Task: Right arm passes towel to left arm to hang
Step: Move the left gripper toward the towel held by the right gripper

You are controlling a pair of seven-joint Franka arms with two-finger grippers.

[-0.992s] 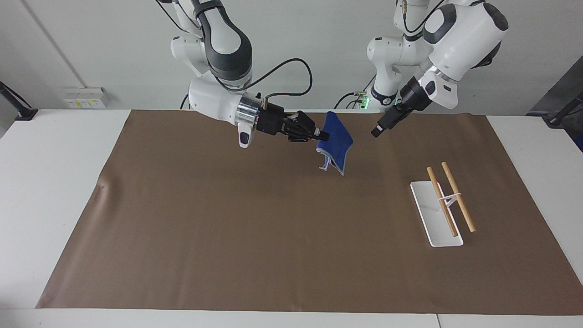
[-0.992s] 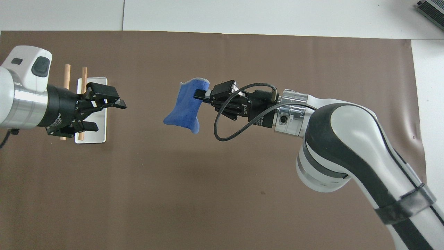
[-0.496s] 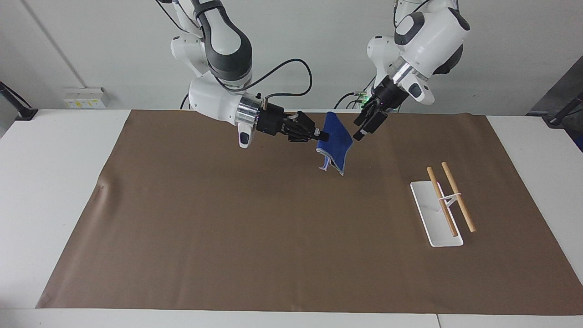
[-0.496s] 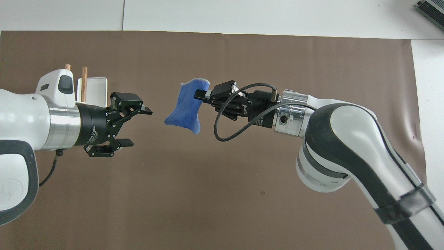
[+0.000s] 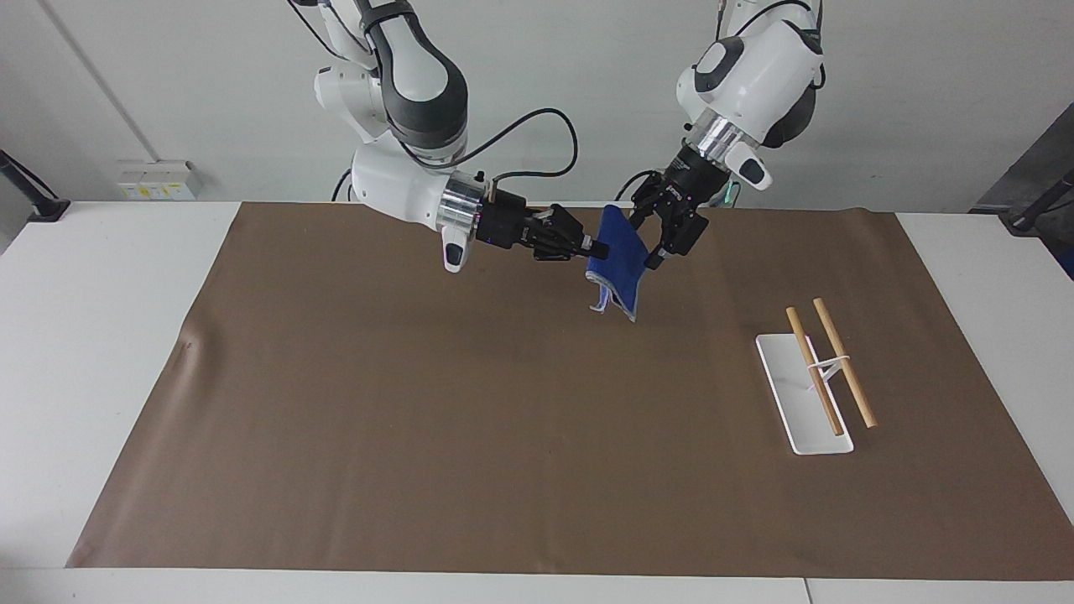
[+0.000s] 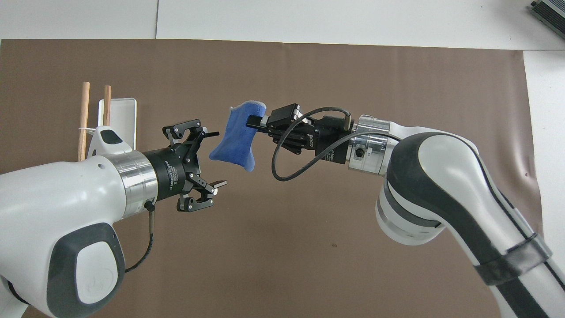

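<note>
The right arm's black two-finger gripper is clamped on one edge of the small royal-blue terry towel, which hangs in the air over the brown table mat, above its part near the robots. The left arm's black gripper hangs just beside the towel's free edge, fingers spread wide; whether a fingertip touches the cloth is hard to tell. The white rack with two wooden rods stands toward the left arm's end, well apart.

Bright, even indoor light. Shadows on the brown mat are faint and soft. Both views are sharp.
</note>
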